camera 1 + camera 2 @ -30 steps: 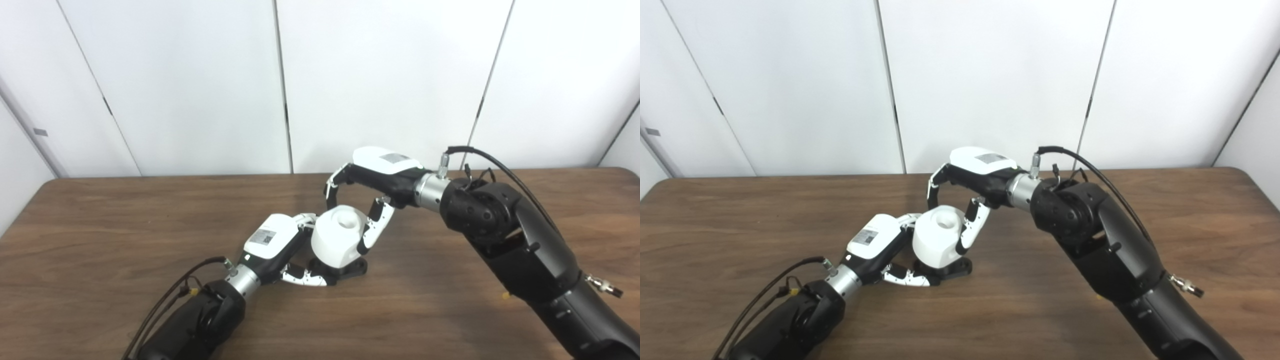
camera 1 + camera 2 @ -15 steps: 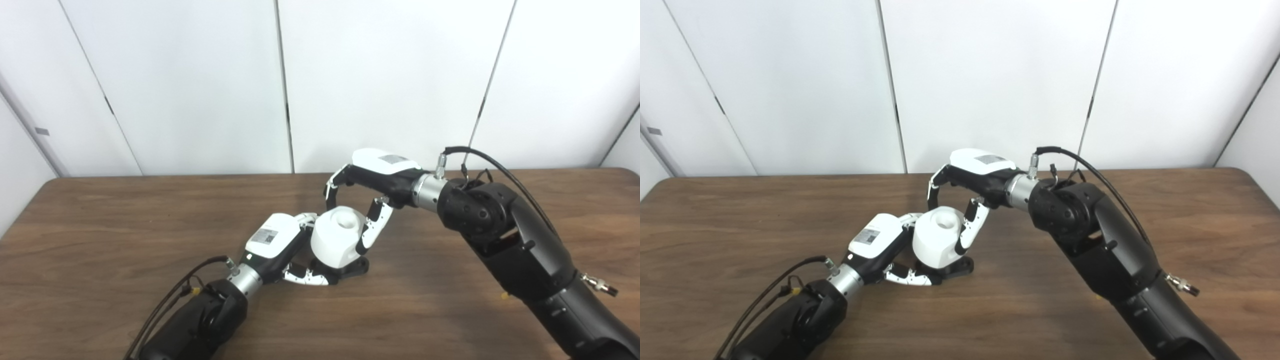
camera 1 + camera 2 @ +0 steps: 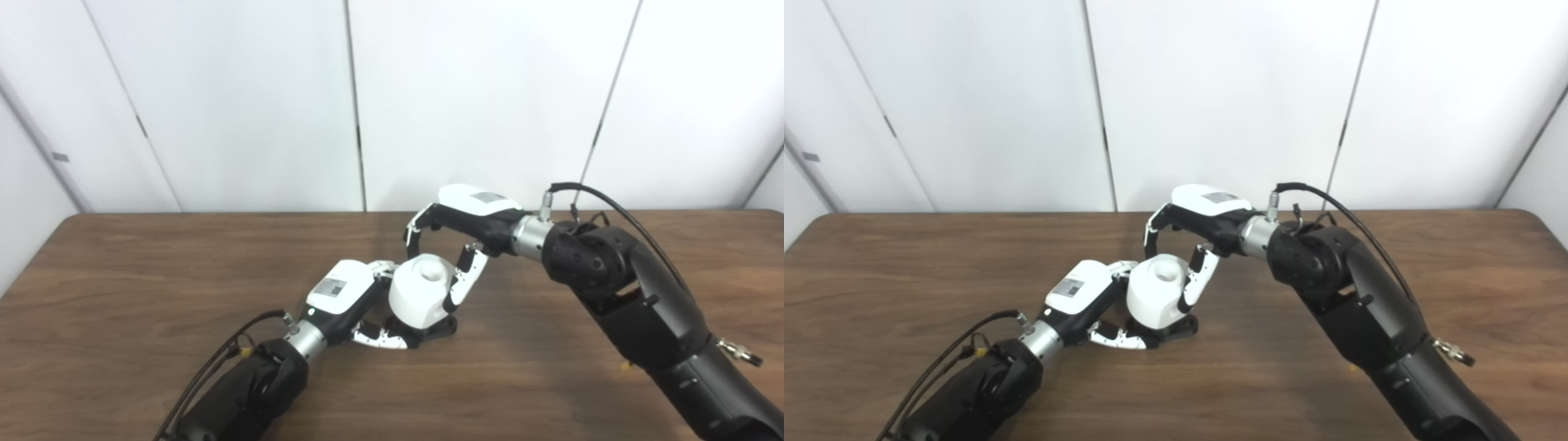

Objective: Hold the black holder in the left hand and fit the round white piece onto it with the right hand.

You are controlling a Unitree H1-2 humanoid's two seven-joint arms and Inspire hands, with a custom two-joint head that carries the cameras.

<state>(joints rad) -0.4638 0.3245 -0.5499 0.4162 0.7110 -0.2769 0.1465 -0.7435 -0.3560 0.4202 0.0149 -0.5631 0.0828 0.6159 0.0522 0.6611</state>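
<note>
The round white piece (image 3: 421, 296) sits on the black holder (image 3: 440, 328) on the bench (image 3: 122, 275). The left hand (image 3: 349, 300) grips the holder; the right hand (image 3: 456, 245) curls loosely around the piece.

table (image 3: 122, 263) open left, right, front | white piece (image 3: 421, 294) hemmed by both robot hands
</note>
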